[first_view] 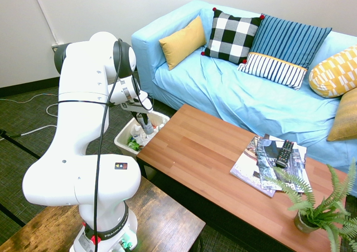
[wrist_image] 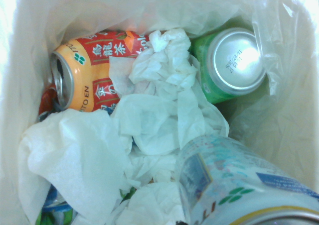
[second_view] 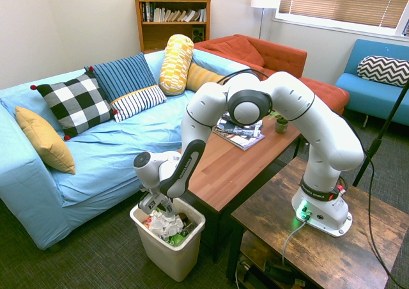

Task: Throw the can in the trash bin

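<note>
One end effector (first_view: 140,116) is reaching down into the mouth of the trash bin (second_view: 142,236), its fingers holding the can (wrist_image: 239,177). The can is showing silver-grey with a pale label and blue marks, and is hanging at a tilt over the litter. Its printed side is facing the wrist camera, and its rim is lying nearest that camera.

Inside the bin, crumpled white tissues (wrist_image: 149,120) are covering much of the litter, with an orange-and-red can (wrist_image: 94,70) lying on its side and a green can (wrist_image: 234,65) presenting its silver end. A translucent liner (wrist_image: 294,85) is lining the walls. The bin is standing on the floor beside the wooden tabletop (first_view: 192,135), near the blue sofa (second_view: 102,167).

In this inspector's judgement the step in hand is the release, and the carrying is nearing its end. Good practice is calling for keeping the wrist steady, checking that the whole can is sitting inside the rim, and lowering only slightly so that the tissues are cushioning the drop. The fingers should be parting evenly and the arm lifting straight up afterwards. Drifting sideways is risking a knock against the rim or a snag on the liner; pressing deeper is risking a jam against the litter.
</note>
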You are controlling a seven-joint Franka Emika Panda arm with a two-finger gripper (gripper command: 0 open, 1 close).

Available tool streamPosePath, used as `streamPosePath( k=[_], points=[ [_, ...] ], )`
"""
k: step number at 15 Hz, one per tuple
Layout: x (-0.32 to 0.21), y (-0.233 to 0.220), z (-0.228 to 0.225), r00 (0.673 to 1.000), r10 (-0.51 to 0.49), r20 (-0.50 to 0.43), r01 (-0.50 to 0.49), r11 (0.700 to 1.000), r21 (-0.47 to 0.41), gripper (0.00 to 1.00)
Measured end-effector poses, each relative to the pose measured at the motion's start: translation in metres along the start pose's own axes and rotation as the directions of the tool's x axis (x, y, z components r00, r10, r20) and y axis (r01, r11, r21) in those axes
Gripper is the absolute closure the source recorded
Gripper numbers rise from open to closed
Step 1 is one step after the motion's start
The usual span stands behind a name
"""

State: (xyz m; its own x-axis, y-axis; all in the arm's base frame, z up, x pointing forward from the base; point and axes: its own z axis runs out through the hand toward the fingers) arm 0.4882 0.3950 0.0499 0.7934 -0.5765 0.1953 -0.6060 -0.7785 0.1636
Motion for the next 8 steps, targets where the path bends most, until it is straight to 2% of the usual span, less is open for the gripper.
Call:
streamPosePath(
  k=[5, 8],
  points=[
    [0.005, -0.006, -0.002, 1.0, 0.006, -0.013, -0.005, 1.0, 0.009, 0.0],
    [0.002, -0.011, -0.035, 0.998, 0.021, -0.054, -0.018, 0.999, 0.044, 0.0]
  ],
)
